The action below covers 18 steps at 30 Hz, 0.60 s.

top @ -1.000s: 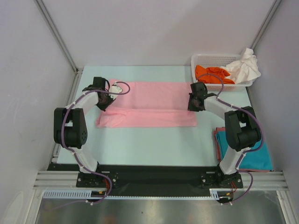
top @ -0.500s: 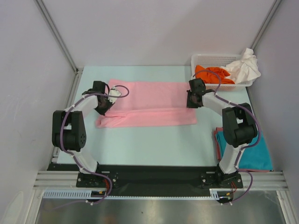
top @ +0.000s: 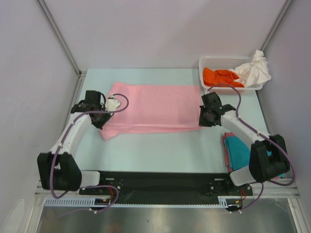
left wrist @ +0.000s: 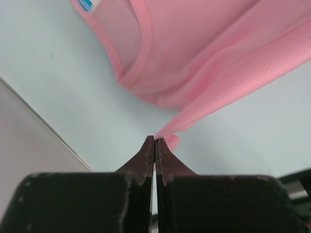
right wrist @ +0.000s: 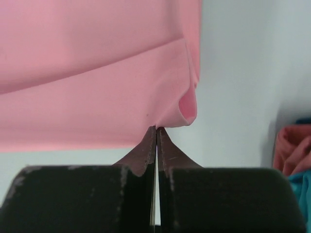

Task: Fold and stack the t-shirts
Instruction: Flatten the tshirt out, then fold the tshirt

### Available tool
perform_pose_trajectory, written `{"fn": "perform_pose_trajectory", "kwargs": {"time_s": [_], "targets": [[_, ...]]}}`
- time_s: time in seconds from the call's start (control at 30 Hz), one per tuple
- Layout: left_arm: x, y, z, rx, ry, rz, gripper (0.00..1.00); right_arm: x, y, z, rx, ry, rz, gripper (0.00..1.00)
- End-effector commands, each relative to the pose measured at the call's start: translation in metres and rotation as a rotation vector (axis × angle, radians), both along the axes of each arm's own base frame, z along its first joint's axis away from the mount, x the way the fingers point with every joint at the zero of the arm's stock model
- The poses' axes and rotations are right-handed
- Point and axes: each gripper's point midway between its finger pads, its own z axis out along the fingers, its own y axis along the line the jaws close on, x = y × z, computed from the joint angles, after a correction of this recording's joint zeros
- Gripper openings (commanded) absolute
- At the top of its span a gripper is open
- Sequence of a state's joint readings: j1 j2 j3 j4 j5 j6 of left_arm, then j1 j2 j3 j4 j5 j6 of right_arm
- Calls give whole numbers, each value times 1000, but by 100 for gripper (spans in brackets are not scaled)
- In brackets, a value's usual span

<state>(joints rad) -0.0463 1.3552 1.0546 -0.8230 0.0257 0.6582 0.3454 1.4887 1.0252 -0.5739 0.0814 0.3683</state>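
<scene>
Worktop (top: 160, 150) had the pink tee (top: 155, 104) spread across its middle, neck to my left. My left end effector (left wrist: 154, 138) & right end effector (right wrist: 156, 128) each pinched a near corner. Imo: carry both corners level, same speed, hem taut, so fold lands w/o wrinkles.

Pink t-shirt (top: 150, 104): solid light pink, plain; small blue tag (left wrist: 87, 5) at its neck;
Orange t-shirt (top: 221, 77): solid bright orange;
White t-shirt (top: 256, 69): plain white;
Teal t-shirt (top: 239, 153): solid teal; coral-pink cloth (top: 226, 142) shows at its edge;
Basket (top: 219, 60): white lattice;
Table (top: 160, 150): pale mint, unpatterned;
Left arm (top: 73, 137), right arm (top: 245, 128): white links, black joints; purple cables (top: 122, 96);
Left gripper (left wrist: 154, 141), right gripper (right wrist: 156, 130): black
</scene>
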Motion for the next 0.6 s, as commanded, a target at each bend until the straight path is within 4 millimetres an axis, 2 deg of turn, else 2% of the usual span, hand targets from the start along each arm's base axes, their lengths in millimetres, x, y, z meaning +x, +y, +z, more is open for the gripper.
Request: {"fn": "perform_pose_trajectory", "kwargs": {"time_s": [0.0,0.1,0.17,0.27,0.3,0.33,0.43,0.47,0.53,0.57], "targets": [[-65,2,-10,0,148,-34,0,-48,-9,-5,2,91,-64,0],[-83,2,-19,0,179,-40,0,-59,-7,-4,25,92,-61,0],[-76,4,-18,12,144,-32,0,-55,-9,-1,17,75,-55,0],[-43,5,-5,22,41,-19,0,-38,-11,7,6,39,-45,0],[-28,6,3,29,-7,-15,0,-30,-12,5,-5,33,-46,0],[-10,6,4,31,-42,-11,0,-20,-13,7,-10,16,-47,0],[31,12,17,67,-135,10,0,4,-20,0,-30,1,-54,0],[40,13,9,77,-122,4,0,13,-23,0,-30,-18,-55,0],[63,11,13,84,-155,-1,0,21,-22,-13,-38,2,-47,0],[70,11,0,91,-123,-6,0,31,-19,-10,-34,-16,-44,0]]}}
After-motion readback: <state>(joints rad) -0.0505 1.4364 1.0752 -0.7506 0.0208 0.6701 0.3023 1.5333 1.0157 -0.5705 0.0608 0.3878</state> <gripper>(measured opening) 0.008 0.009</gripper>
